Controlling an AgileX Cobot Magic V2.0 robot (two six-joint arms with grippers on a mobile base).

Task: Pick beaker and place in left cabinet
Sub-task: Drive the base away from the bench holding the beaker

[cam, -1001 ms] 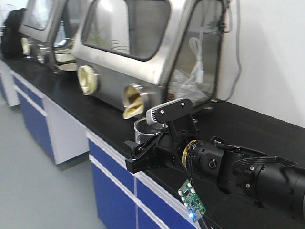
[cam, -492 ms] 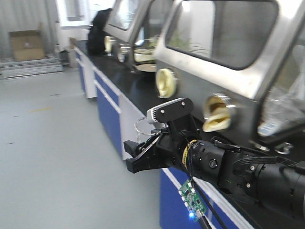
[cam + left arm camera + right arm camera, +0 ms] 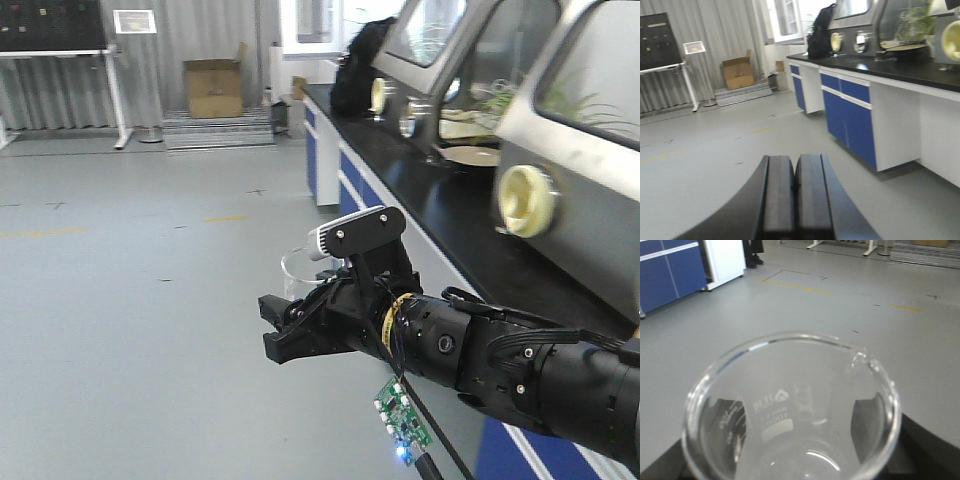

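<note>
Grey floor (image 3: 120, 300), right pincer (image 3: 275, 327) outstretched level, apparently clamped on beaker (image 3: 790, 405), left pincer (image 3: 796, 185) together.

On the counter (image 3: 425, 200) stand big boxes with windows (image 3: 600, 200), with a bag (image 3: 358, 68) at its far end. Left of the counter, above the floor (image 3: 120, 300), the beaker (image 3: 298, 268) sits in the right gripper (image 3: 280, 328). A cardboard box (image 3: 212, 88) lies beyond the counter's far end, leftward.

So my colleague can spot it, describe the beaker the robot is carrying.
Beside the blue-fronted lab bench, over grey floor, find the black right claw. It grips the beaker: small, clear, empty glass with a pour lip, the only transparent thing against that black arm.
</note>
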